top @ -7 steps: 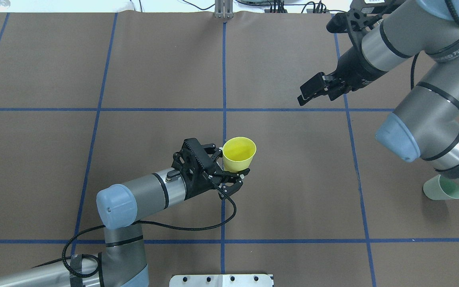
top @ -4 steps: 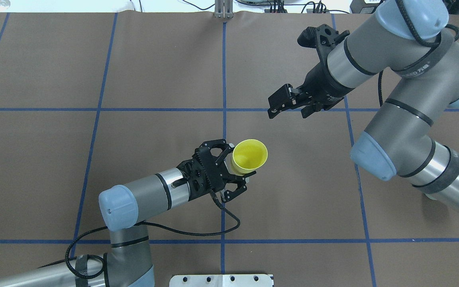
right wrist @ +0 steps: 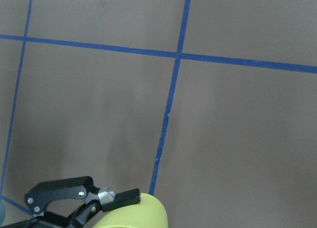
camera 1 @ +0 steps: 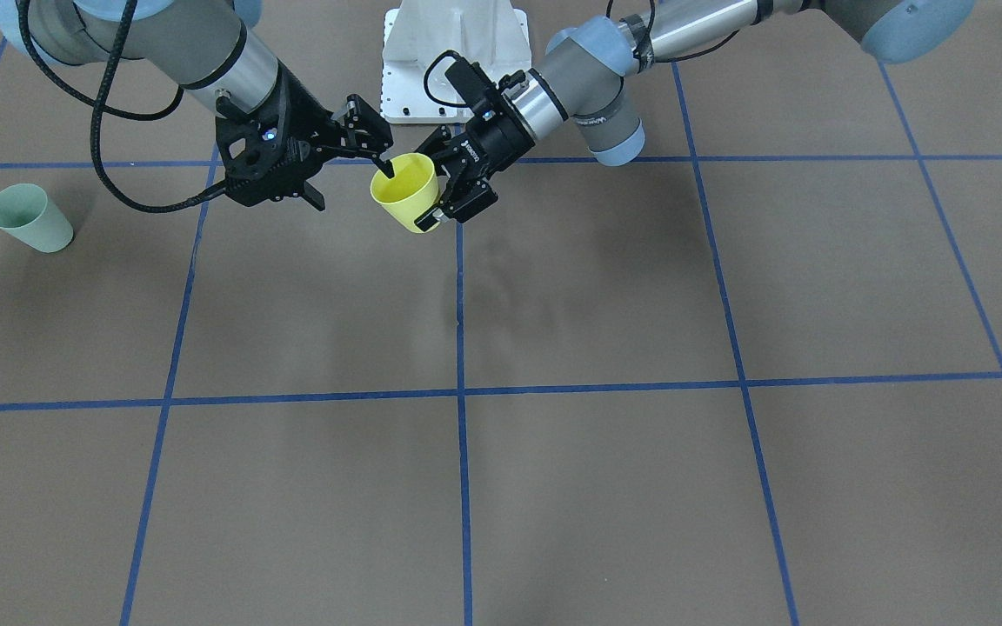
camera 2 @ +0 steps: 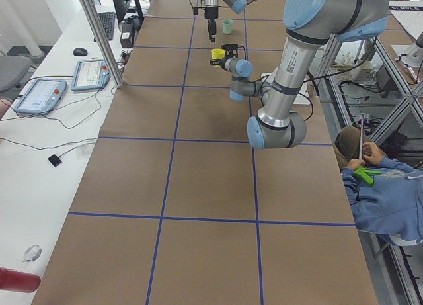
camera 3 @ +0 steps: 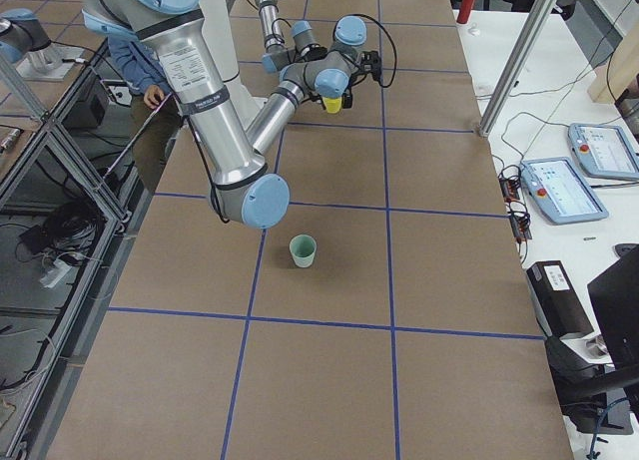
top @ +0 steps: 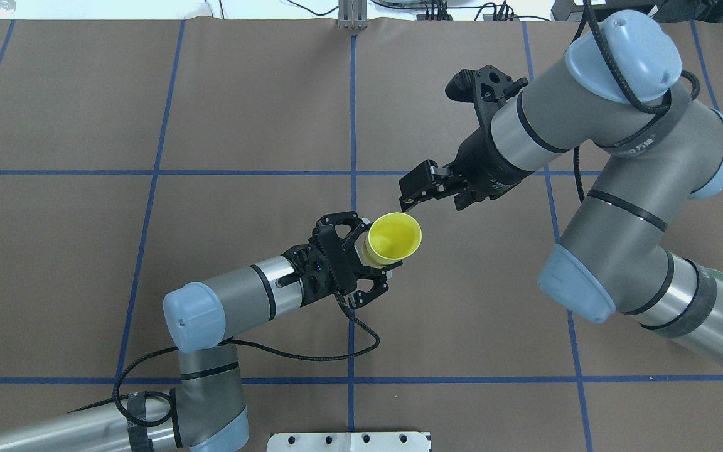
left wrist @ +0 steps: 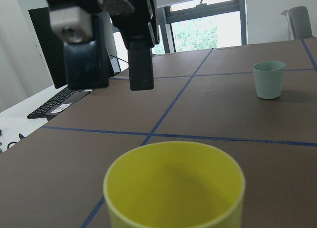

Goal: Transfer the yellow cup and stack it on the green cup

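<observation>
My left gripper [top: 376, 252] is shut on the lower half of the yellow cup [top: 394, 235] and holds it above the table, tilted, mouth toward my right arm. The cup also shows in the front view [camera 1: 405, 191] and fills the bottom of the left wrist view [left wrist: 173, 188]. My right gripper [top: 408, 193] is open and empty, its fingertips just beyond the cup's rim; the left wrist view shows its two fingers [left wrist: 141, 65] apart. The green cup [camera 1: 30, 217] stands upright on the table at my far right, also seen in the exterior right view [camera 3: 303, 249].
The brown table cover [top: 242, 113] carries a grid of blue tape lines [top: 353, 113]. A white base plate [camera 1: 453, 48] sits at the robot's edge. My right arm's elbow [top: 578, 289] hangs over the right half and hides most of the green cup in the overhead view.
My right arm has swung in from the far right toward the centre, bringing its open gripper up to the cup's rim. My left gripper has tilted the yellow cup toward it and shifted slightly right.
</observation>
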Controlling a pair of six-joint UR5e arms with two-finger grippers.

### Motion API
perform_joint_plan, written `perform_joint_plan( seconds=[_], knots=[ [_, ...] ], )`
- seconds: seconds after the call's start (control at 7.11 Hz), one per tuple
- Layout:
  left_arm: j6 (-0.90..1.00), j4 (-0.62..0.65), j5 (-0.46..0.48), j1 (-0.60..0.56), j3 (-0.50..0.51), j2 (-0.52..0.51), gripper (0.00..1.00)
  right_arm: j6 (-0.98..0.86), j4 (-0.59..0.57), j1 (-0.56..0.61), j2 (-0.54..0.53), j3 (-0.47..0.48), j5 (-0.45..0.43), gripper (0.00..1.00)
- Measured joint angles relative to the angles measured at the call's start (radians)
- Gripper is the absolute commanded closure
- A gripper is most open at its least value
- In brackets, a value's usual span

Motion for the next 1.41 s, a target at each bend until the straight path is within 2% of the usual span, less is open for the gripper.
perform_joint_plan(
  seconds=[0.7,1.41],
  knots=[
    [-0.184,0.018,-0.001,0.001,0.017,-0.014,1.00,0.019,-0.003,-0.053,-0.006,0.010,-0.106,0.03],
    [-0.176,0.014,-0.001,0.004,-0.002,-0.011,1.00,0.019,-0.002,-0.071,-0.053,0.038,-0.115,0.07]
  ],
)
